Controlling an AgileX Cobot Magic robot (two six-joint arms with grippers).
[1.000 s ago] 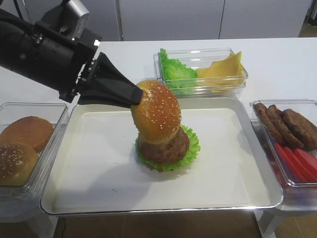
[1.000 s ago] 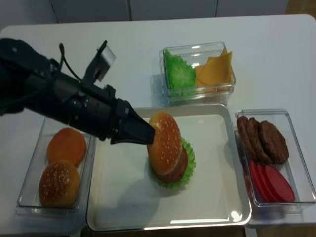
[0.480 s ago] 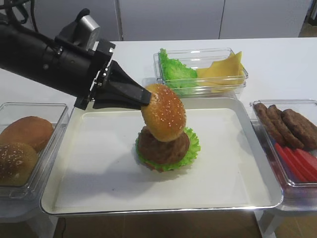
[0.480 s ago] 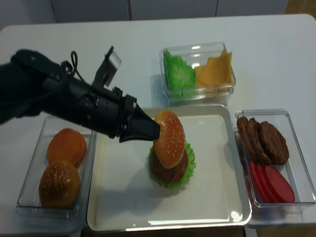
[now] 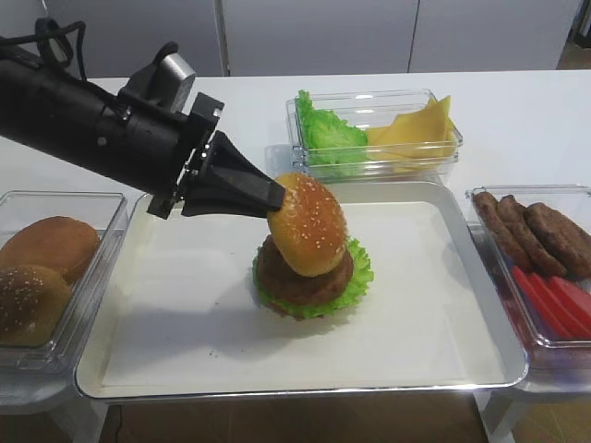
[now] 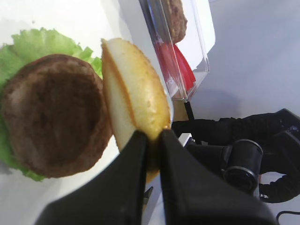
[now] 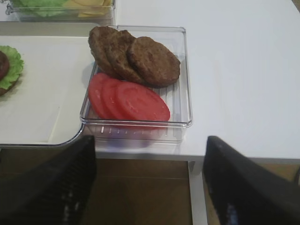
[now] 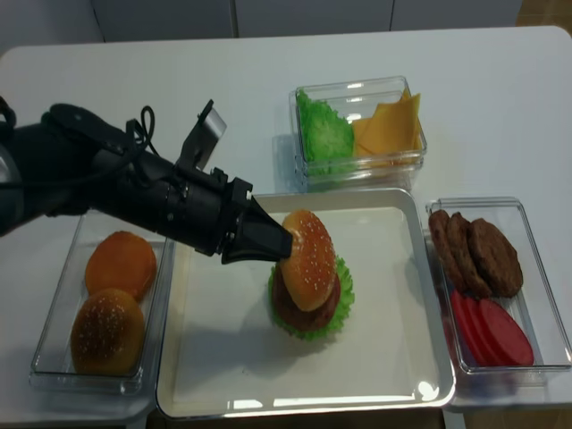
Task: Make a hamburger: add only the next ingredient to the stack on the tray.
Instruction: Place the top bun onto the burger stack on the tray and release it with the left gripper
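The left tool, pinching the seeded bun top by its rim, has brought it lower: it now leans tilted against the patty of the stack in the middle of the tray. It needs levelling before release. Nothing blocks it; bun box at the bench's left edge.

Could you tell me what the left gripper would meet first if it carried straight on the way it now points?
Apart from the bun top it grips, probably the patty just below, though depth is unclear.
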